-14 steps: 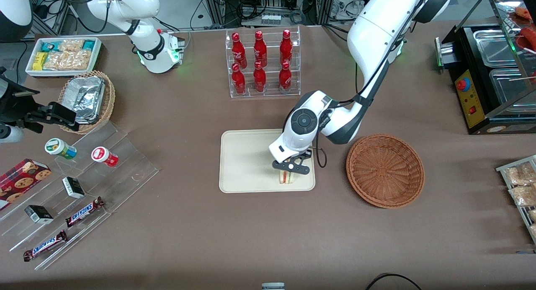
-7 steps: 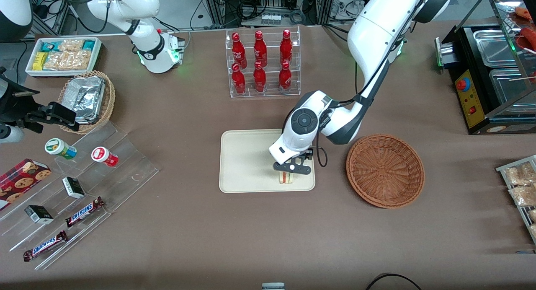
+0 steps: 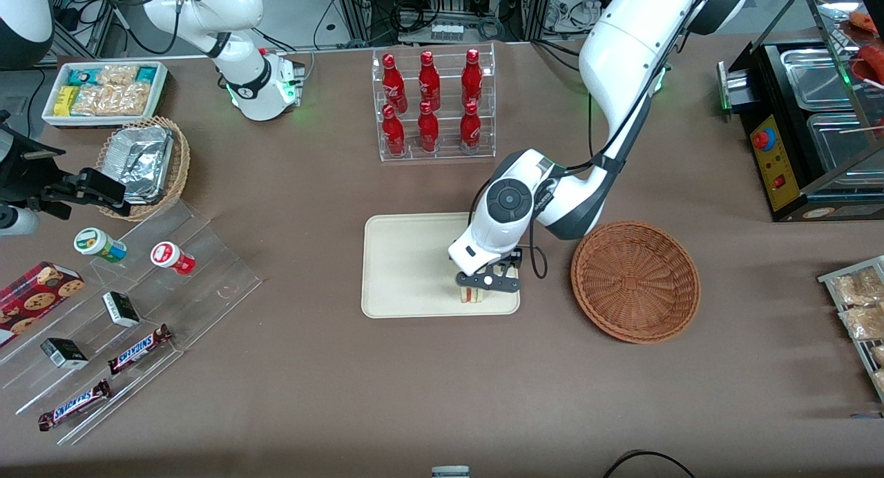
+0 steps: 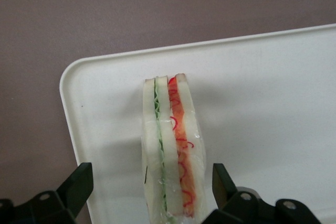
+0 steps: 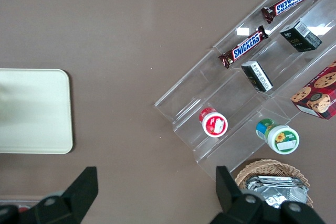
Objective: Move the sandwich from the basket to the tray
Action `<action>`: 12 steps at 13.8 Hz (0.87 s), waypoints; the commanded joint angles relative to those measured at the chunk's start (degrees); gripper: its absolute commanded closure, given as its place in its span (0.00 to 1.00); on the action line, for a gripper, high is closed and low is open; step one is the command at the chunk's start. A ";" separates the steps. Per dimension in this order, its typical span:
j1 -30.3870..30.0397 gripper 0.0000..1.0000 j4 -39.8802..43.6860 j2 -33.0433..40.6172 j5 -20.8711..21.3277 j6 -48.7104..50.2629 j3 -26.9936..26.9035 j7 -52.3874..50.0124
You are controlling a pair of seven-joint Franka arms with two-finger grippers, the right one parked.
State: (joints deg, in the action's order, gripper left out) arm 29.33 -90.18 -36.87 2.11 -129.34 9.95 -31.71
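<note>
White-bread triangular sandwich stands on edge on the cream rectangular tray, directly beneath the gripper, between its wide-spread fingers, neither touching; reddish-brown wicker basket lies beside; a sideways brush while lifting could topple the narrow wedge.

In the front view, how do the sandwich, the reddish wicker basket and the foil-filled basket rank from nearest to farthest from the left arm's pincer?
1. Sandwich: on the tray, directly under the open pincer.
2. Reddish wicker basket: beside the tray, toward the working arm's end.
3. Foil-filled basket: toward the parked arm's end of the table.
</note>
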 commanded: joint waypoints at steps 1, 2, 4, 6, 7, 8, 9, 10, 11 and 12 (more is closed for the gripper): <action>-0.41 0.00 2.53 1.80 -0.26 4.86 -1.33 -0.72; -0.50 0.00 4.72 2.06 -0.43 7.50 -1.42 -0.46; -1.64 0.00 8.60 2.94 0.09 11.81 -1.42 -0.19; -2.87 0.00 9.75 5.57 0.44 14.80 -1.51 -0.28; -3.31 0.00 9.76 7.24 1.23 16.12 -1.86 -0.28; -4.53 0.00 9.67 9.25 1.49 17.09 -2.73 0.07; -6.55 0.00 9.75 10.14 1.15 17.19 -2.92 -0.01; -7.96 0.00 9.67 11.63 0.97 17.45 -2.92 -0.28; -10.15 0.00 9.32 13.04 1.14 19.28 -2.92 0.24; -12.52 0.00 9.75 13.92 1.23 21.65 -2.92 2.34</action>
State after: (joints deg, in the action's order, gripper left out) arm 20.38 -79.63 -25.59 2.88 -110.89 6.67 -31.29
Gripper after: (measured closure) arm 0.000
